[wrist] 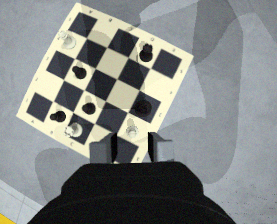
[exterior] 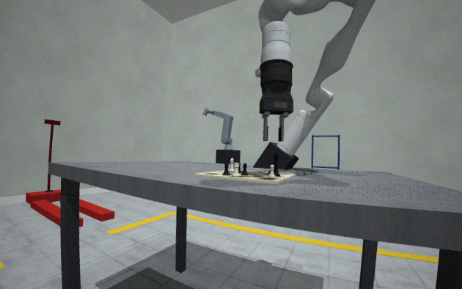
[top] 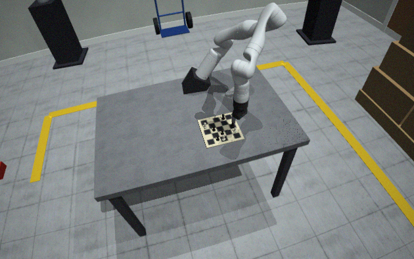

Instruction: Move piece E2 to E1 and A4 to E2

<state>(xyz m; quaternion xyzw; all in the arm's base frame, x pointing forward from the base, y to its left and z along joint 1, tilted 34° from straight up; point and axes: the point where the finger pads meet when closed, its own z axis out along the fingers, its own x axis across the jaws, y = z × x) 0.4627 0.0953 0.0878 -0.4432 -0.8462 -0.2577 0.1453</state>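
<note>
A small chessboard [top: 221, 130] lies on the grey table; it also shows in the side view [exterior: 246, 176] and the wrist view [wrist: 109, 76]. Several black and white pieces stand upright on it. The edge letters are too small to read. My gripper [exterior: 273, 138] hangs well above the board's near-right edge, fingers partly open and empty. In the wrist view my gripper [wrist: 132, 142] is over the board edge, beside a white piece [wrist: 130, 128] and a black piece [wrist: 143, 106]. In the side view a tall black piece [exterior: 276, 161] and a white pawn [exterior: 271, 172] stand below the fingers.
The arm's black base [top: 195, 83] sits on the table behind the board. Other pieces include a black one [wrist: 146, 51] and a white one [wrist: 69, 40] at the far side. The table edge lies to the board's right.
</note>
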